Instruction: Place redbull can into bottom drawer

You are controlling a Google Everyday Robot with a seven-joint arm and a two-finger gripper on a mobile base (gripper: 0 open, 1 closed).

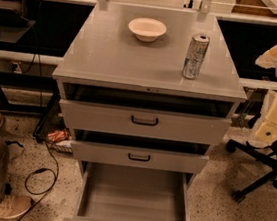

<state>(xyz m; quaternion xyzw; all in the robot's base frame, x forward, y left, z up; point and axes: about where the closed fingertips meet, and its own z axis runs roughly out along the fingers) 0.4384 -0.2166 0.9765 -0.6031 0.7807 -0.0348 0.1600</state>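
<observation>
The one camera stands close before the desk [110,53], raised above it and tilted down, so it sees the top and looks into the open bottom drawer [133,197]. The pincer [274,116] hangs at the view's right edge.

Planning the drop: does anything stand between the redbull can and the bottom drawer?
Nothing visible: the redbull can stands on the cabinet top, and the bottom drawer is pulled open below. The gripper is at the view's right edge.
</observation>
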